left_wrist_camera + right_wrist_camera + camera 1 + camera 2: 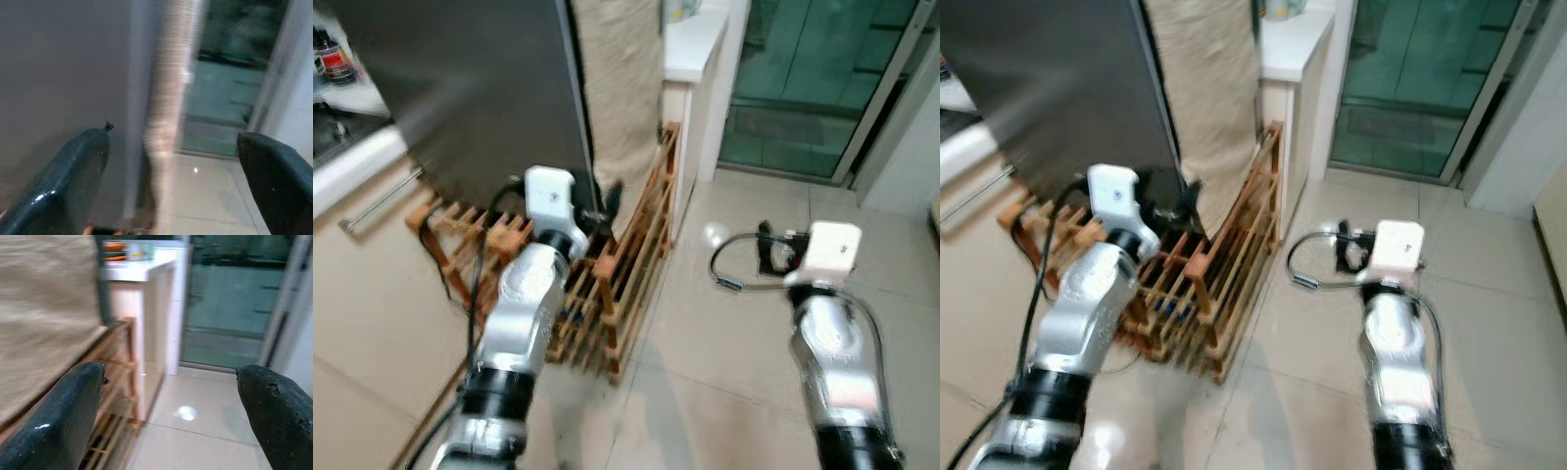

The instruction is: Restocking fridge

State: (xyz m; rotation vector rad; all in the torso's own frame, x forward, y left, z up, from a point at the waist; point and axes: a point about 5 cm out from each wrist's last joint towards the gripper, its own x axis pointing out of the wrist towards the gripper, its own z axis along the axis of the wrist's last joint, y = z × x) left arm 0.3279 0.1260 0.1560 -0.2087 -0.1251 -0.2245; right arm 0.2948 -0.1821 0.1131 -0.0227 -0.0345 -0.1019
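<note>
The fridge (pixel 480 88) is a tall dark grey panel at the upper left, shut as far as I can see. My left gripper (pixel 607 201) is raised close to its right edge, low down, with both fingers spread wide. In the left wrist view the open left gripper (pixel 173 142) has the grey fridge face (pixel 63 73) just ahead of one finger (pixel 73 166). My right gripper (pixel 766 250) hovers over the tiled floor to the right, open and holding nothing. Its wrist view shows the right gripper (pixel 170 373) aimed past the wooden rack (pixel 117 362) and white counter (pixel 142 271).
A wooden slatted rack (pixel 617 284) stands on the floor against the fridge's foot. A beige ribbed cover (pixel 617 78) hangs beside the fridge, then a white counter (pixel 690 44). Green glass doors (pixel 813 78) lie at the back right. A kitchen worktop (pixel 342 147) runs along the left.
</note>
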